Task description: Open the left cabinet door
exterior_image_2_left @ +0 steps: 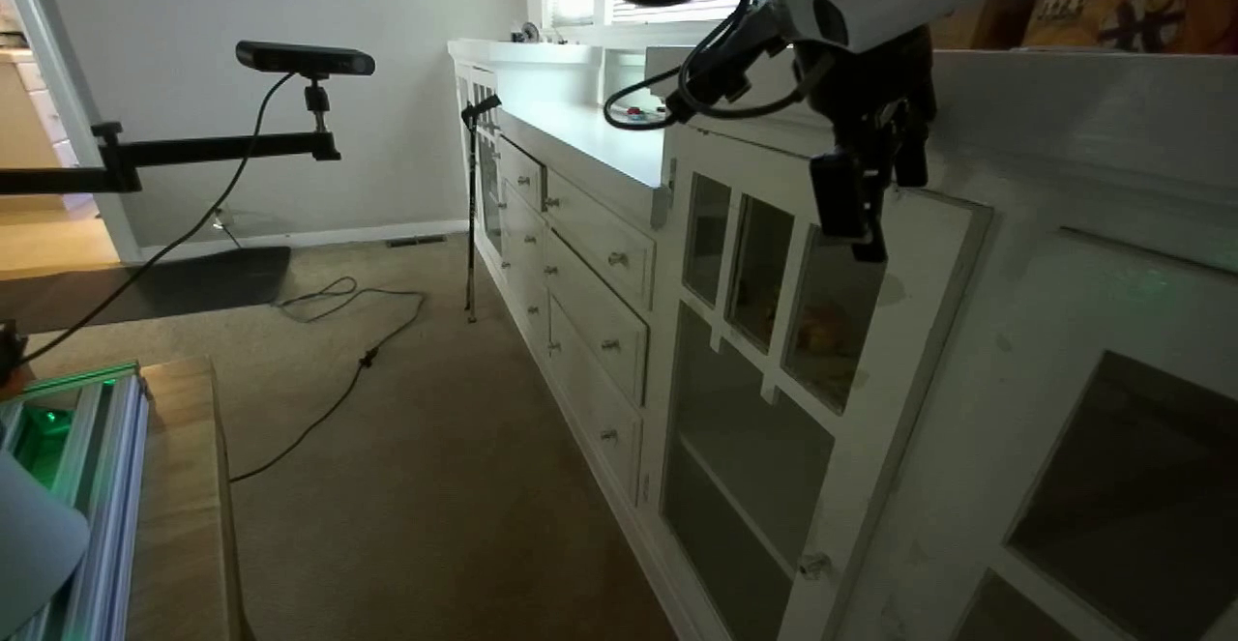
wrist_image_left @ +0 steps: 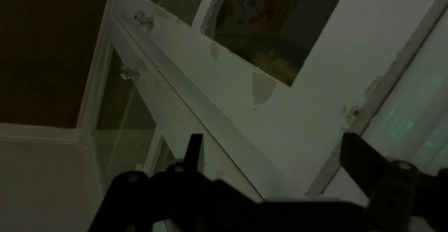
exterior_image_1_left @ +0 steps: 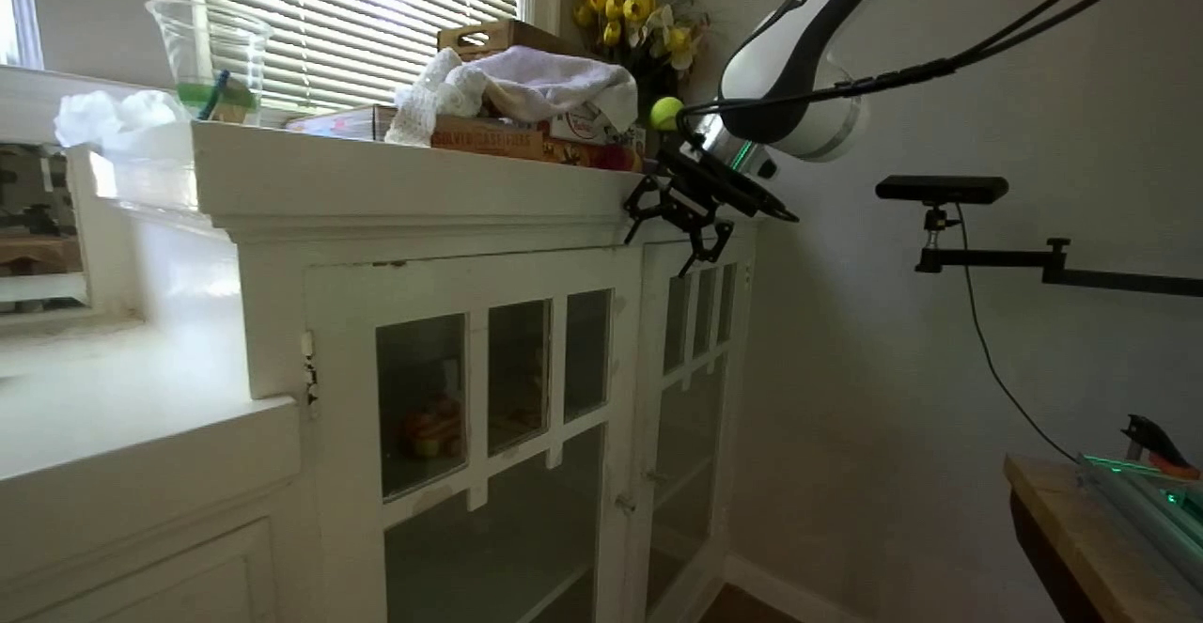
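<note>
Apparently, the left cabinet door (exterior_image_1_left: 512,457) stands beyond the gripper (wrist_image_left: 273,137).

- In an exterior view, the gripper (exterior_image_2_left: 878,187) is seen pointed downward, fingers parted, before the top of the left cabinet door (exterior_image_2_left: 793,385); whether contact is made cannot be told.
- A knob (exterior_image_2_left: 813,565) is mounted near the door's right edge, well below the gripper.
- That edge is set slightly forward of the right cabinet door (exterior_image_2_left: 1093,467).
- Knobbed drawers (exterior_image_2_left: 590,303) are ranged further left, beneath a white countertop (exterior_image_2_left: 580,138).
- A printed box (exterior_image_2_left: 1132,17) is placed on the upper ledge (exterior_image_2_left: 1083,90).
- A black cane (exterior_image_2_left: 471,225) is stood upright beside the cabinetry.
- A bar-shaped camera (exterior_image_2_left: 305,59) is carried by a jointed mount (exterior_image_2_left: 218,150).
- A cable (exterior_image_2_left: 368,358) is strewn across the carpet (exterior_image_2_left: 435,486).
- At lower left, a metal frame (exterior_image_2_left: 111,506) is supported by a wooden table (exterior_image_2_left: 184,448).
</note>
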`<state>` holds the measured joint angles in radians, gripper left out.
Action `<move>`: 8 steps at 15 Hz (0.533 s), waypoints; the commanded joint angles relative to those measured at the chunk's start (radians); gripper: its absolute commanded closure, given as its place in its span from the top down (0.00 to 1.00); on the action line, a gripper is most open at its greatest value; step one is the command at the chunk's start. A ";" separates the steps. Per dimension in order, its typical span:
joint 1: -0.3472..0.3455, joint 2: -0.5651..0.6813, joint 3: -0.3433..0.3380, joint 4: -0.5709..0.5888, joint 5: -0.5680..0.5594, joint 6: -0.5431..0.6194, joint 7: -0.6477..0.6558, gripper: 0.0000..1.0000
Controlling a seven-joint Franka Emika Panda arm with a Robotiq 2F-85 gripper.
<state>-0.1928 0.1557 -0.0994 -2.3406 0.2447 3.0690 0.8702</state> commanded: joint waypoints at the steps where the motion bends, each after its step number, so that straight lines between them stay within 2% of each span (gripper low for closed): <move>1: -0.068 -0.009 0.103 -0.036 0.098 0.134 -0.128 1.00; 4: -0.177 0.005 0.255 -0.062 0.106 0.303 -0.183 1.00; 8: -0.300 0.058 0.341 -0.095 -0.007 0.402 -0.101 1.00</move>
<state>-0.4047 0.1755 0.1797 -2.4236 0.3054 3.3948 0.7262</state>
